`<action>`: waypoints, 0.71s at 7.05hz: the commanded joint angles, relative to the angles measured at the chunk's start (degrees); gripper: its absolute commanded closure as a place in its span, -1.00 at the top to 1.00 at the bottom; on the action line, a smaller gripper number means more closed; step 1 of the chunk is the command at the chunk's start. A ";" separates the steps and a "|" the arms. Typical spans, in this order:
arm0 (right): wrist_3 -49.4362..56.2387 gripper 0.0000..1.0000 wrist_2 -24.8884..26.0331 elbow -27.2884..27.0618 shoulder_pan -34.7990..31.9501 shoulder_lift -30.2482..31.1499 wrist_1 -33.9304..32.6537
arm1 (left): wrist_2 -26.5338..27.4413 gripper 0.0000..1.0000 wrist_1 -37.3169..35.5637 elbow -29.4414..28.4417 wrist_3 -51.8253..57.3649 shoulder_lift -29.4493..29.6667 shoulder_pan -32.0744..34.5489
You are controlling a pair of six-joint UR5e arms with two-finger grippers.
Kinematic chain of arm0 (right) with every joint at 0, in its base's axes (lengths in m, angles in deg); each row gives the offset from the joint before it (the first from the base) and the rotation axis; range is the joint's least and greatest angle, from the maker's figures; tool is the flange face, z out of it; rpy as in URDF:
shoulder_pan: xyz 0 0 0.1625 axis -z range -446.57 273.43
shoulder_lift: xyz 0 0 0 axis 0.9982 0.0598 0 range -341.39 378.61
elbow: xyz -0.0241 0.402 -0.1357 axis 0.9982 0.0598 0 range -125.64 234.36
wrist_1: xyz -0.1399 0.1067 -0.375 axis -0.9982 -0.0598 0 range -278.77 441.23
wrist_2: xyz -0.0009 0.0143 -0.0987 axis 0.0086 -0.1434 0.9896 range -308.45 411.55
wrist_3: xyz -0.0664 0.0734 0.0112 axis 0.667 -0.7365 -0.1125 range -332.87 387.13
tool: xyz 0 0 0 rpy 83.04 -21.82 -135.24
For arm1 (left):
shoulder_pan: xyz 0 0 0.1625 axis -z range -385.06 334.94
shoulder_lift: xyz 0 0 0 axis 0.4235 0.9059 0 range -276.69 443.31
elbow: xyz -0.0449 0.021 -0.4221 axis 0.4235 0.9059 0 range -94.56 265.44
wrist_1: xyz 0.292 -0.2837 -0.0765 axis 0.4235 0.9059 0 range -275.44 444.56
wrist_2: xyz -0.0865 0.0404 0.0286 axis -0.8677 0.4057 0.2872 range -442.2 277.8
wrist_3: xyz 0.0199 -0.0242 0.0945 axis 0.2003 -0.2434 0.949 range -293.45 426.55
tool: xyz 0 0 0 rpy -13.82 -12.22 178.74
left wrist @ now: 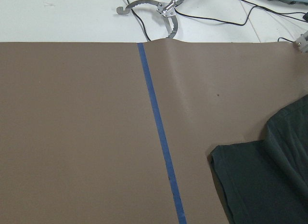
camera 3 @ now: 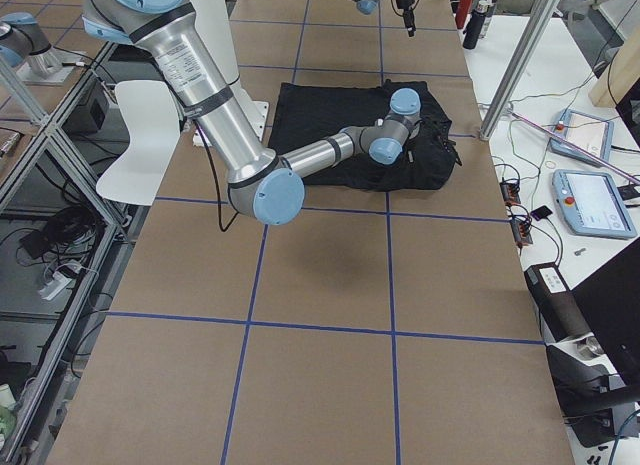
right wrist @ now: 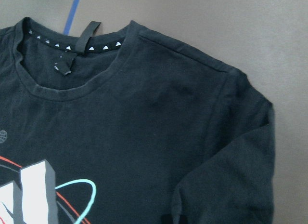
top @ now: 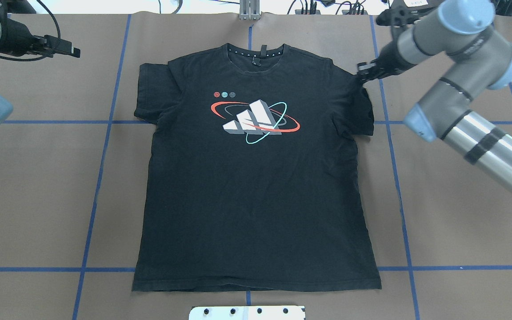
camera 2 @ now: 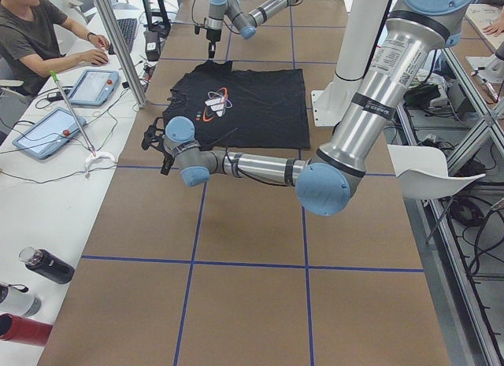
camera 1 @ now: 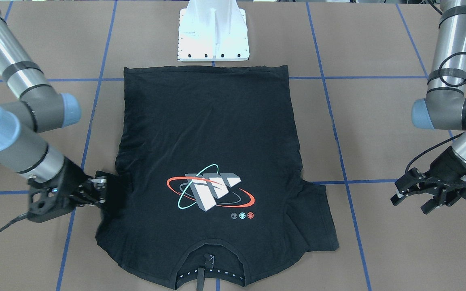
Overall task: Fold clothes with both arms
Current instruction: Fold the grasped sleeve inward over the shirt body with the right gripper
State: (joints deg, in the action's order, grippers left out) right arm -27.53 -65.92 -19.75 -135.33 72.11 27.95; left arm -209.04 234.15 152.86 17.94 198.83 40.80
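The T-shirt [top: 256, 200] lies flat in the middle of the table [top: 38, 200] with its logo [top: 256, 118] facing up. Seen from overhead, its collar [top: 256, 51] sits at 12 o'clock, far from the robot; its hem [top: 256, 286] is at 6 o'clock, just short of the white base [top: 247, 312]; the left-side sleeve is spread out and the right-side one is only now being lifted and folded in, so I judge that no fold has been made yet.

The right gripper [top: 363, 71] is at about 2 o'clock of the shirt, its tips at the outer end of the right-side sleeve [top: 362, 111], raised over the table; that spot suits pinching a corner for a first fold. It has clamped the cloth, though black fingers merge with black fabric.

The left gripper [camera 1: 411, 203] hangs at about 10 o'clock with its jaws spread and nothing held, well apart from the left-side sleeve [top: 151, 93]; its wrist camera catches only that sleeve's edge beside a blue tape line [left wrist: 161, 137]. It probably needs to reach the matching sleeve end, so that both corners are lifted; lifted on one side alone, such soft cloth would likely drag askew.
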 commanded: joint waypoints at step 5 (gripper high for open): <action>-4.15 -1.00 12.00 11.34 3.14 -12.18 -6.40 | 0.01 0.99 -0.08 0.00 0.01 -0.12 0.06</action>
State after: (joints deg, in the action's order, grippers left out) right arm -31.63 -55.14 -9.29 -132.14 60.41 21.62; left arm -209.03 234.10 152.86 17.88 198.76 40.86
